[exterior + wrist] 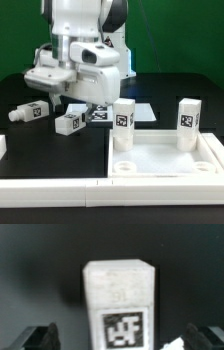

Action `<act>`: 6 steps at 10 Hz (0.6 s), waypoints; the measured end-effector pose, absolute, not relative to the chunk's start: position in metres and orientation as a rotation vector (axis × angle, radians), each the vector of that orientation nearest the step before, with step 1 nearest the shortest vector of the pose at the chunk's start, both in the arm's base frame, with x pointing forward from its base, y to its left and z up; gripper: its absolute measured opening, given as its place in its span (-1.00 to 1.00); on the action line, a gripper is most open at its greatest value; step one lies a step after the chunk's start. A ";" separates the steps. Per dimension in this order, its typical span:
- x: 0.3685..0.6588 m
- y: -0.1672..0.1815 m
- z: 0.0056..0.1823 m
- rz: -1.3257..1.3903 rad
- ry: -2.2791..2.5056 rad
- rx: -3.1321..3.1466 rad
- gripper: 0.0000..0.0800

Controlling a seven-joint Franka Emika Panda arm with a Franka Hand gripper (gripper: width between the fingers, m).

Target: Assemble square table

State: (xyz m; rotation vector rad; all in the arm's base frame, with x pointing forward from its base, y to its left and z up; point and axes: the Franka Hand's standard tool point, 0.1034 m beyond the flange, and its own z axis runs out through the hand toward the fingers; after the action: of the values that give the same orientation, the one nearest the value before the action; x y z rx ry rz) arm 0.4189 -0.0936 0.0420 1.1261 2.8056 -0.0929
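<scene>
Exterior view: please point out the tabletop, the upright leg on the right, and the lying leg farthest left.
Tabletop (165,159), exterior view, bare floor inside the rim.
Right upright leg (188,118), exterior view, its tag.
Leftmost lying leg (33,111), exterior view, its tag.

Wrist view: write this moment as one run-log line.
gripper open | leg between fingers, ungripped | tabletop carries two upright legs

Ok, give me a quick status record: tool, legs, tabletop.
tool: open, a gap on each side of the leg
leg at tool: centred between the jaws, tag facing the wrist camera; it is the right one of the two lying legs in the exterior view
tabletop: exterior view's lower right, rim up
upright legs: two, at the tabletop's far corners
lying legs: two, on the black table, exterior view's left
</scene>
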 end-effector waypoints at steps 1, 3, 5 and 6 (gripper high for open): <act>0.428 -0.096 0.055 -0.070 2.697 1.290 0.61; 0.434 -0.094 0.059 -0.024 2.429 1.724 0.62; 0.448 -0.072 0.064 0.017 2.110 2.089 0.62; 0.453 -0.067 0.065 0.024 1.996 2.201 0.62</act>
State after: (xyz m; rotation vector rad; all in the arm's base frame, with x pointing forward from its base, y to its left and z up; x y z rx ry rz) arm 0.4528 -0.0668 0.0653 2.2013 1.9958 0.0236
